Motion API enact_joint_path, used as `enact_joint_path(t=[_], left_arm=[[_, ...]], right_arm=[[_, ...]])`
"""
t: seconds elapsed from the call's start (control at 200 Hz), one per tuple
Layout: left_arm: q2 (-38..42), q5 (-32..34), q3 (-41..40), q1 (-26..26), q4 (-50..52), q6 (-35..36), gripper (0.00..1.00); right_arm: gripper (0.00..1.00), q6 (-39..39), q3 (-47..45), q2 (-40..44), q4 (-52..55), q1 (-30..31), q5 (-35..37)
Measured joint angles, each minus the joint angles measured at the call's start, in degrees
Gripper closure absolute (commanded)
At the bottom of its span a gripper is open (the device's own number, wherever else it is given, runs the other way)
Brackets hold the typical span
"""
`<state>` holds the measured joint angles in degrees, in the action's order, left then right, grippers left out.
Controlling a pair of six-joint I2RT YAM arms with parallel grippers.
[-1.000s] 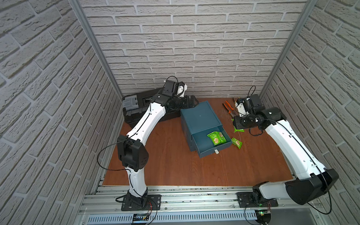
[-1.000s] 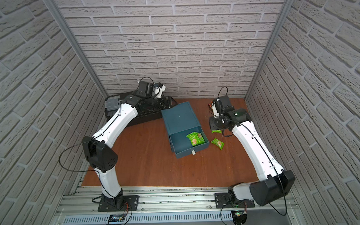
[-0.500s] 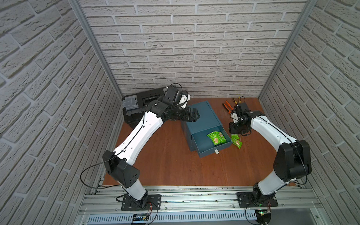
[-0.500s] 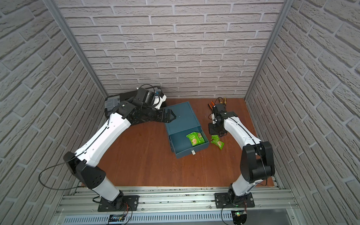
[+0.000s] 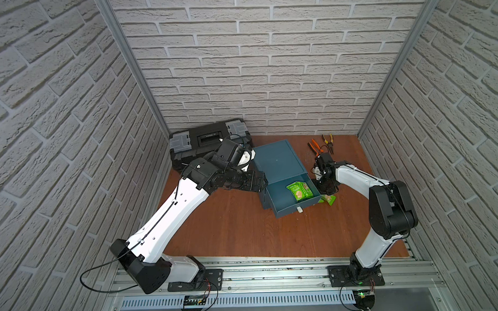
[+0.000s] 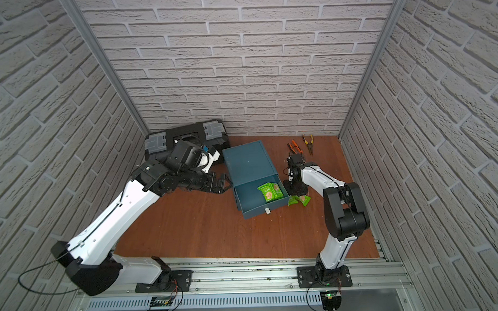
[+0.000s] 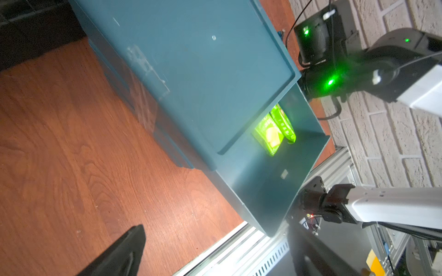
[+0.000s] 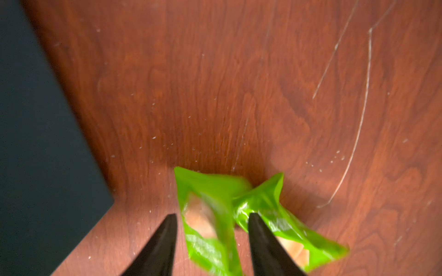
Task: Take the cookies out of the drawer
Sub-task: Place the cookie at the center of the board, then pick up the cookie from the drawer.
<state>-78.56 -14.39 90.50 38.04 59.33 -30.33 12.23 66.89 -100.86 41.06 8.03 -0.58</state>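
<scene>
Right gripper (image 8: 212,216) is standing with its tapered black fingers (image 8: 162,243) spread, clamping nothing; between them a crinkly bright green cookie packet (image 8: 210,191) is showing blurred, a second packet (image 8: 267,203) touching it, both just outside the drawer (image 5: 294,208) over scuffed reddish wood table (image 8: 215,83); only the top views and left wrist view are showing me two more glossy cookie packets (image 5: 299,190) lying inside that boxy teal drawer; left gripper (image 6: 223,186) is hovering open just beside the drawer's opposite wall.
</scene>
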Motion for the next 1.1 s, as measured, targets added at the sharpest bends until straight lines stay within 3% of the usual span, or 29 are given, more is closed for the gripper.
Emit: enact_joint_path(t=[0.3, 0.51, 0.685, 0.8, 0.97, 1.1], left_arm=[[-3.28, -3.78, -0.02, 0.31, -3.21, -0.28, 0.01], [-4.55, -8.39, 0.55, 0.31, -7.04, 1.81, 0.02], [-14.47, -13.35, 10.34, 0.55, -7.48, 4.72, 0.02], [-15.37, -13.97, 9.44, 1.16, -7.5, 5.27, 0.02], [-8.83, -12.48, 1.9, 0.79, -5.44, 5.25, 0.01], [-2.73, -12.46, -1.9, -3.26, -4.04, 4.33, 0.02]], right_arm=[[0.38, 0.87, 0.79, 2.99, 1.29, -0.02, 1.7], [0.38, 2.4, 8.48, 13.03, 7.58, -0.02, 4.85], [0.38, 2.56, 16.15, 22.21, 13.6, -0.04, 5.6], [0.4, 4.0, 20.41, 25.59, 17.75, 0.57, 4.5], [0.41, 6.51, 26.47, 25.57, 24.57, 10.1, 5.73], [0.42, 7.85, 31.65, 20.68, 28.09, 18.75, 7.54]])
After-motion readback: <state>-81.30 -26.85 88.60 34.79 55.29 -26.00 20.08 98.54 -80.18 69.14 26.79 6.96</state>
